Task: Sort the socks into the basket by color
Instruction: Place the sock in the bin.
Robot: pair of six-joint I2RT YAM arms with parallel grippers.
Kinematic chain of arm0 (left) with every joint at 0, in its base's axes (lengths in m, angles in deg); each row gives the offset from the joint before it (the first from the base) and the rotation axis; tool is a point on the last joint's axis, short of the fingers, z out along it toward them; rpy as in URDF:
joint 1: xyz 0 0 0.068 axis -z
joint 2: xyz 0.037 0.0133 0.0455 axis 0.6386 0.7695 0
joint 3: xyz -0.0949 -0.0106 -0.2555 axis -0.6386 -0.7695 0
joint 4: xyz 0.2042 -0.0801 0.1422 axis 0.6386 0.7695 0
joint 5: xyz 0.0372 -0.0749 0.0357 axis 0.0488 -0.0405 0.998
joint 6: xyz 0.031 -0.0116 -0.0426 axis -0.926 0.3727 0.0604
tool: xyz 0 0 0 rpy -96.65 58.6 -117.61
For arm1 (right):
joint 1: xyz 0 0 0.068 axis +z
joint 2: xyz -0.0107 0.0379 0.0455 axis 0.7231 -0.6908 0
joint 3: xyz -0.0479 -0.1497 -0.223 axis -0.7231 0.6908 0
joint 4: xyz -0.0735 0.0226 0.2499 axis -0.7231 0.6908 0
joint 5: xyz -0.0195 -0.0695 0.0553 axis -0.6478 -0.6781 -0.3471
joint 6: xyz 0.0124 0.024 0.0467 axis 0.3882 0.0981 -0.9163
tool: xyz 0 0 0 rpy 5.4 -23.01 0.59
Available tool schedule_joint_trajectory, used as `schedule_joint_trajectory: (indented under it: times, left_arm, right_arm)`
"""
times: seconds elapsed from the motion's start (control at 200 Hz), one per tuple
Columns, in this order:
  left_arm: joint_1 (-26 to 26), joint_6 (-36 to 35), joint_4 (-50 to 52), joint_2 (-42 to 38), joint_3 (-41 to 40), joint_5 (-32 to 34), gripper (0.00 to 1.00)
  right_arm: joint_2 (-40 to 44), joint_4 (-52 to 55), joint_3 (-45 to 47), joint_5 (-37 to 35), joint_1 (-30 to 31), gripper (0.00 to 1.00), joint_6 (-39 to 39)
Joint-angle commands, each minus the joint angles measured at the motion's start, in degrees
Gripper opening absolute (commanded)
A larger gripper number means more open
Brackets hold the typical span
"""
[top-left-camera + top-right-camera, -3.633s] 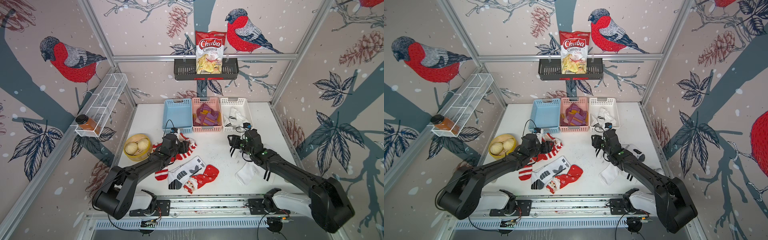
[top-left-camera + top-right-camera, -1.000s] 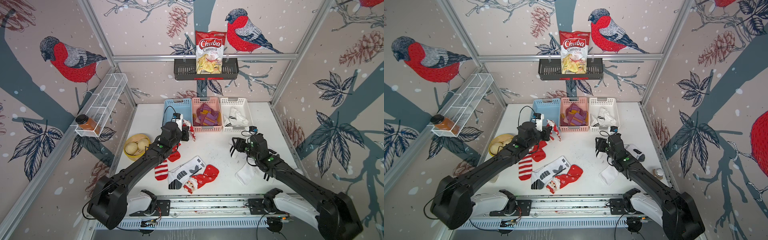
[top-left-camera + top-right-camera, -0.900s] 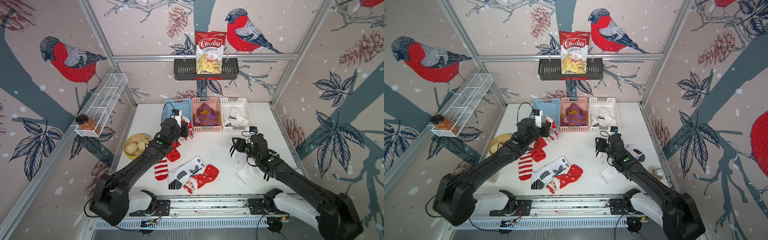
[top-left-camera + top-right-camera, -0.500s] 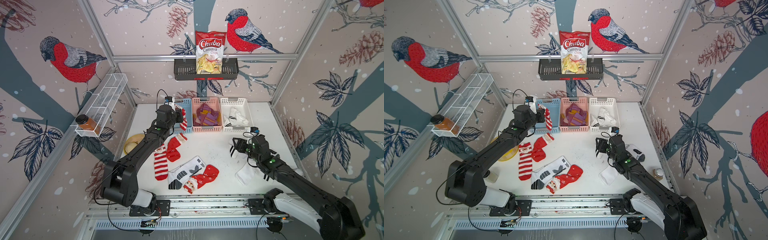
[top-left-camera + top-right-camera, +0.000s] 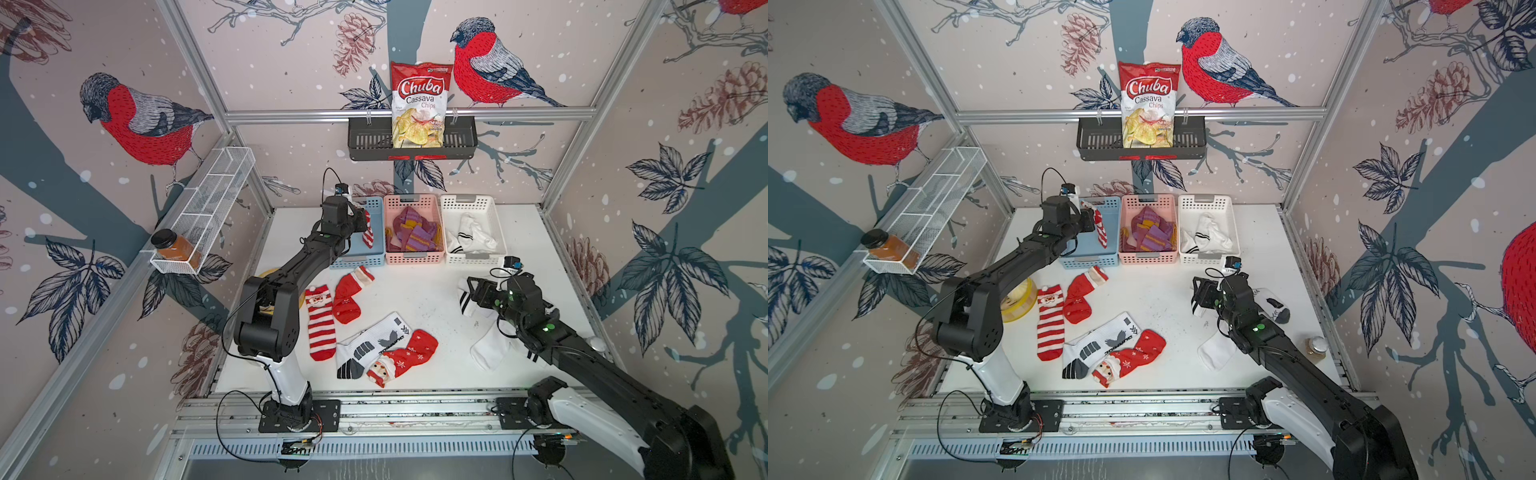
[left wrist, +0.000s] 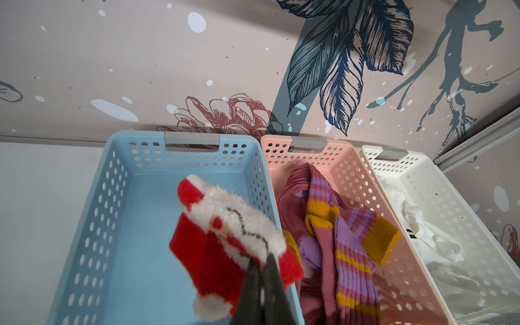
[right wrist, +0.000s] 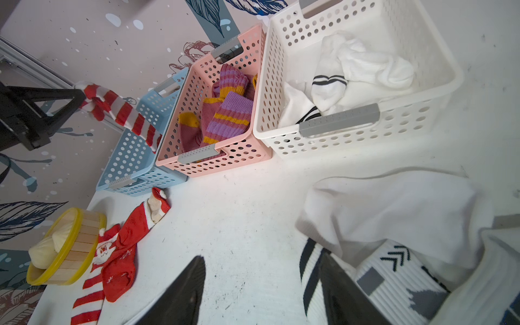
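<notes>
Red "Chuba Cassava Chips" bag (image 5: pixel 419 104), black-printed white sock (image 5: pixel 374 344)

Chuba Cassava Chips bag (image 5: pixel 419 106) stands upright in black perforated rack (image 5: pixel 365 143), hung on aluminium crossbar (image 5: pixel 291 116) at back wall. White wire shelf (image 5: pixel 216 187) slants along side wall; amber jar w/ black lid (image 5: pixel 172 249) sits at its near end. Yellow-rimmed wooden tub (image 7: pixel 76 247) on white tabletop (image 5: pixel 419 291), cream lumps (image 7: pixel 45 251) inside. Small jar w/ silver lid (image 5: pixel 1315 348) near tabletop's right edge, amber contents. Wallpaper all round: red-breasted birds (image 5: pixel 141 124), pine cones (image 5: pixel 353 45), dark leaves (image 5: pixel 677 178), white flecks
</notes>
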Motion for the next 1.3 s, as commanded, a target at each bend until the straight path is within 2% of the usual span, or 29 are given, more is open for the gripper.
schedule_joint_trajectory:
  times: [0.0, 0.22, 0.255, 0.31, 0.37, 0.515, 0.65, 0.83, 1.051, 1.171, 1.296]
  left_arm:
    - [-0.6, -0.9, -0.3, 3.3, 3.4, -1.8, 0.0]
    - [-1.2, -1.1, 2.0, 8.7, 9.1, -3.2, 0.0]
    - [-1.2, -1.2, 2.1, 9.1, 9.2, -3.2, 0.06]
    - [-1.3, -1.0, 2.0, 9.3, 9.2, -3.0, 0.22]
    - [-1.3, -0.8, 1.7, 9.1, 8.8, -3.0, 0.32]
    - [-1.3, -0.8, 0.0, 7.3, 6.5, -2.7, 0.42]
    - [-1.3, -0.8, 0.1, 4.3, 3.9, -2.2, 0.44]
    - [-1.3, -0.2, 1.3, -2.1, -3.1, 1.0, 0.46]
    - [-0.7, 1.4, -1.5, -16.0, -18.3, 1.9, 0.47]
    - [1.4, 1.7, -0.7, -24.6, -26.0, 4.1, 0.48]
    - [4.4, 3.0, 1.0, -33.8, -33.3, 7.2, 0.5]
  right_arm:
    - [0.5, 0.6, 0.2, -0.7, 0.1, 0.67, -0.3]
    - [0.5, 0.3, 0.4, -0.8, 0.1, 0.69, -0.3]
    - [0.6, 0.3, 0.4, -0.8, 0.1, 0.7, -0.3]
    - [0.6, 0.2, 0.4, -0.7, 0.1, 0.71, -0.3]
    - [0.6, 0.1, 0.4, -0.7, 0.1, 0.72, -0.3]
    - [0.5, -0.3, 0.6, -0.5, 0.1, 0.73, -0.3]
    - [0.2, -0.7, 0.5, -0.3, 0.1, 0.74, -0.3]
    - [-1.7, -3.0, 0.8, 0.6, 0.2, 0.75, 0.0]
    - [-6.1, -8.9, 0.8, 6.3, 1.0, 0.8, 2.7]
    - [-10.6, -11.7, -1.2, 10.5, 3.8, 0.82, 5.5]
    - [-15.3, -13.4, -3.8, 11.1, 8.0, 0.83, 7.6]
